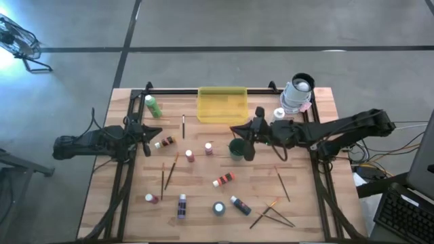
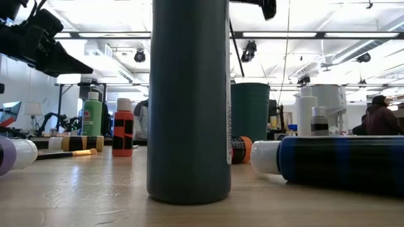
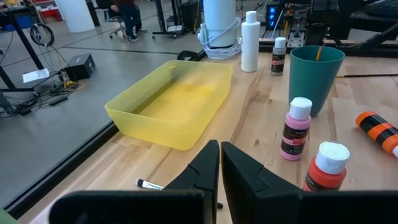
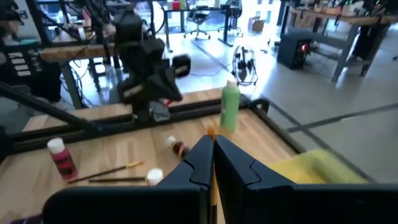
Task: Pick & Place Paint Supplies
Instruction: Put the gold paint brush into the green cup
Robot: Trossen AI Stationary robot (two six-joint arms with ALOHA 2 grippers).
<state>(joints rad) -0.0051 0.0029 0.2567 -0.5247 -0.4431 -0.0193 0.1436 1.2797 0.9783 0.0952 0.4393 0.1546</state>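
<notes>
My right gripper [image 1: 246, 137] hangs over the dark green cup [image 1: 237, 149] near the table's middle, shut on a thin orange paintbrush [image 4: 211, 132]. My left gripper [image 1: 146, 133] waits shut at the left, above the table, touching nothing. Paint bottles stand or lie across the table: a green one [image 1: 153, 106] upright at the far left, a pink one [image 3: 296, 128] and a red one [image 3: 324, 167] upright, an orange one [image 1: 224, 179] on its side. Loose brushes [image 1: 171, 170] lie flat on the wood. The yellow tray [image 1: 221, 105] sits at the far edge. My right gripper pinches the paintbrush's handle [image 4: 213, 180] between its two shut fingers, which point nearly level toward the table's left. One end [image 4: 211, 132] shows just past the fingertips. In the left wrist view an orange piece of it [image 3: 320, 53] shows inside the cup's mouth.
A white bottle [image 1: 279, 114] and a white-and-grey roll [image 1: 298, 93] stand at the far right. More bottles [image 1: 182, 205] and crossed brushes [image 1: 271, 213] lie near the front edge. In the low view a tall grey bottle [image 2: 189, 101] blocks the middle.
</notes>
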